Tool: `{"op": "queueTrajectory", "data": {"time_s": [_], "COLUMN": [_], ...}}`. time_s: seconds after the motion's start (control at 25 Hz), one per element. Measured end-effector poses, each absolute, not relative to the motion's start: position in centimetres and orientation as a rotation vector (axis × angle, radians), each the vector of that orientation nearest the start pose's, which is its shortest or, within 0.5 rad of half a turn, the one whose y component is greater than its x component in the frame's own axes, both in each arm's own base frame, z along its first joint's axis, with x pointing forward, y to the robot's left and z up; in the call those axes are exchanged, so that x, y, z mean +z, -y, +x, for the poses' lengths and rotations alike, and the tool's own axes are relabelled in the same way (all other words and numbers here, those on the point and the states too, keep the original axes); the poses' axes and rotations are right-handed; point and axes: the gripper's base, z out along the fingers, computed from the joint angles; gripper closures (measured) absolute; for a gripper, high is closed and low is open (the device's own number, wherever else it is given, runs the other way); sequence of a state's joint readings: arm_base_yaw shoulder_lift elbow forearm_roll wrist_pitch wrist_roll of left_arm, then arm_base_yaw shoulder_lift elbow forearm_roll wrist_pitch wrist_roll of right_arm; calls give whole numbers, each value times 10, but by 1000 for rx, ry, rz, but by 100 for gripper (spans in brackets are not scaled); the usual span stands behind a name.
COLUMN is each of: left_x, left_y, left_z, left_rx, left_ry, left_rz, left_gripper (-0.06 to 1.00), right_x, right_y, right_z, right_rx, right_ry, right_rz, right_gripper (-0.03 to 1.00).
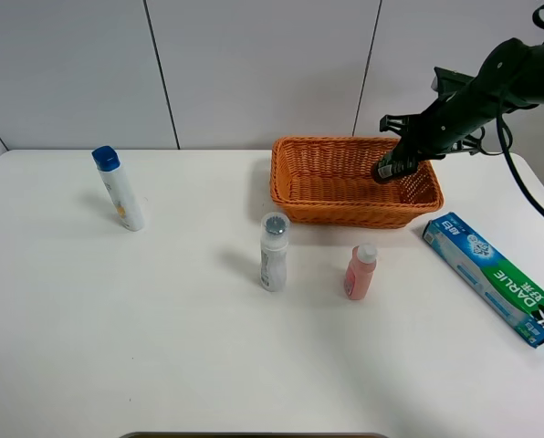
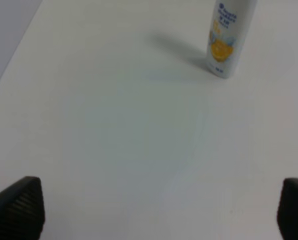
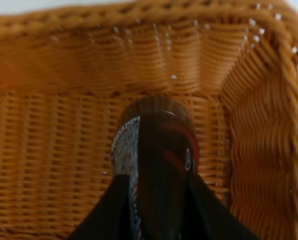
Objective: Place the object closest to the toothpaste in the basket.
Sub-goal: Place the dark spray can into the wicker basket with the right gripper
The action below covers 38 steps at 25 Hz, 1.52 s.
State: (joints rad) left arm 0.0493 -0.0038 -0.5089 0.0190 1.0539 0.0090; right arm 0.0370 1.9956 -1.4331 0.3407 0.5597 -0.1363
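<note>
Hard to make out: dark object [image 1: 388, 167] is small and nearly black against the arm in the high view. In the right wrist view [image 3: 156, 135] it reads as a rounded dark body with a pale speckled edge and a reddish streak. Label blurred, kind not identifiable. Its near end is hidden between the black fingers [image 3: 109, 210].

Cannot tell whether its far end touches the basket [image 1: 295, 182] floor.

Right claw [image 1: 402, 153] is clenched on the dark object, one finger on each flank, object pointing out past the fingertips. Claw and object sit inside the basket's right half, near the corner where two woven walls [image 3: 249, 100] meet.

Left claw [image 2: 156, 207]: only two black tips show, cut off by the frame edge, spread wide, nothing between them. Blue-capped bottle [image 2: 228, 35] is beyond it, top cut off; it stands well left of the basket [image 1: 119, 189].

In front of the basket: pink bottle [image 1: 360, 272] and grey-capped white bottle [image 1: 273, 253], both upright. Toothpaste box [image 1: 493, 278] lies flat off the basket's right front corner.
</note>
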Motion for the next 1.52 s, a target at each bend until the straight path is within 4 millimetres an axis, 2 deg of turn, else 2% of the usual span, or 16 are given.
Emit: {"op": "queueTrajectory", "data": {"time_s": [0.2,0.52,0.6,0.8,1.0,1.12,1.28,1.52], "left_x": [280,280,280,280,280,280,280,280], "left_y": [-1,-1,-1,-1,-1,-1,-1,-1], "left_z": [-6,-6,-6,-6,-6,-6,-6,-6], "left_rx": [60,60,60,60,60,60,60,60], "left_ry": [-2025,-2025,-2025,-2025,-2025,-2025,-2025,-2025], "left_rz": [-42,-42,-42,-42,-42,-42,-42,-42], "left_gripper": [0,0,0,0,0,0,0,0], "right_x": [179,177,176,177,179,198,240,313], "right_y": [-32,-32,-32,-32,-35,-35,-35,-32], "right_z": [434,435,435,434,426,418,401,351], "right_rx": [298,295,295,301,331,340,333,295], "right_ry": [-2610,-2611,-2613,-2626,-2706,-2707,-2679,-2662], "right_rz": [88,85,85,81,61,37,-16,-122], "right_gripper": [70,70,65,39,33,33,32,32]}}
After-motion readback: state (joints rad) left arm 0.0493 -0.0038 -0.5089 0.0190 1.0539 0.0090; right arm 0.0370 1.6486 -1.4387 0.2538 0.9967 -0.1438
